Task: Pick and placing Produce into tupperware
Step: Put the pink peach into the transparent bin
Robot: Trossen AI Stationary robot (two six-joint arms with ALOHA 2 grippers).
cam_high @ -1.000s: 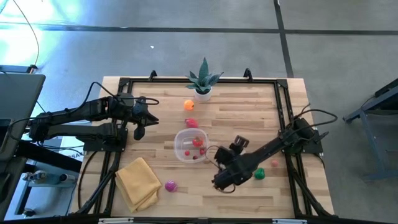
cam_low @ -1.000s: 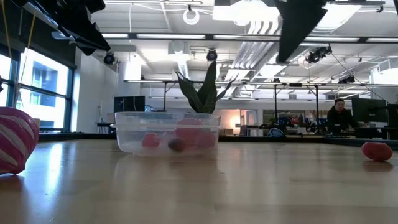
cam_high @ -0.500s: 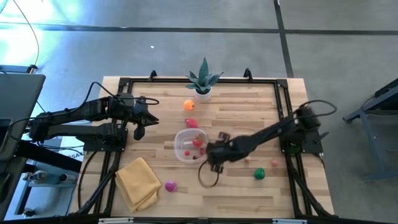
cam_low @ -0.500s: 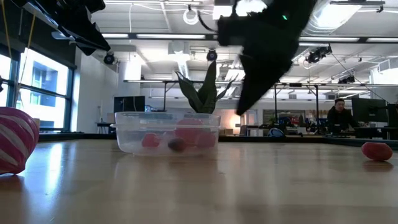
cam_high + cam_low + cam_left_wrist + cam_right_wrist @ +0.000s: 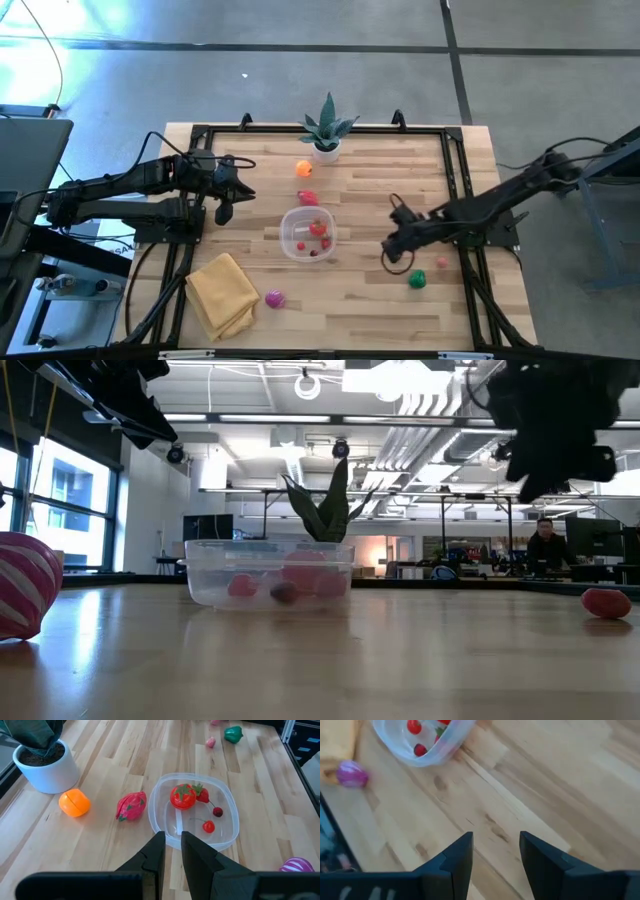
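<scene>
The left gripper [image 5: 224, 212] hangs over the left part of the table [image 5: 400, 170] exactly where it hung a second ago, fingers drawn nearly together with only a slit between them and nothing in it. We read that arm as waiting.

Moving rightward: the yellow cloth [image 5: 222, 293] lies at the near-left corner, with the striped magenta piece [image 5: 274, 298] just beside it. The tupperware [image 5: 306, 232] sits at mid-table. In the left wrist view we count a red tomato-like piece [image 5: 182, 796], a strawberry [image 5: 202, 794] and two small cherries [image 5: 213, 819] inside. Just outside its far rim lies the pink dragon-fruit piece [image 5: 308, 198], with the orange piece [image 5: 304, 169] beyond it, near the potted plant [image 5: 326, 130].

The change is on the right. A second ago the right arm hung between the container and the green piece; half a second ago its gripper was at the container's right rim. Now the right gripper [image 5: 396, 244] has pulled back to the right, well clear of the container. Its fingers stand apart with only bare wood visible between them in the right wrist view.

We judge a drop-off has just been completed and that the arm is heading for the next item. The two small pink pieces [image 5: 441, 262] and the green piece [image 5: 416, 280] lie nearest it. Six pieces remain outside, so we put the task at roughly half done.
</scene>
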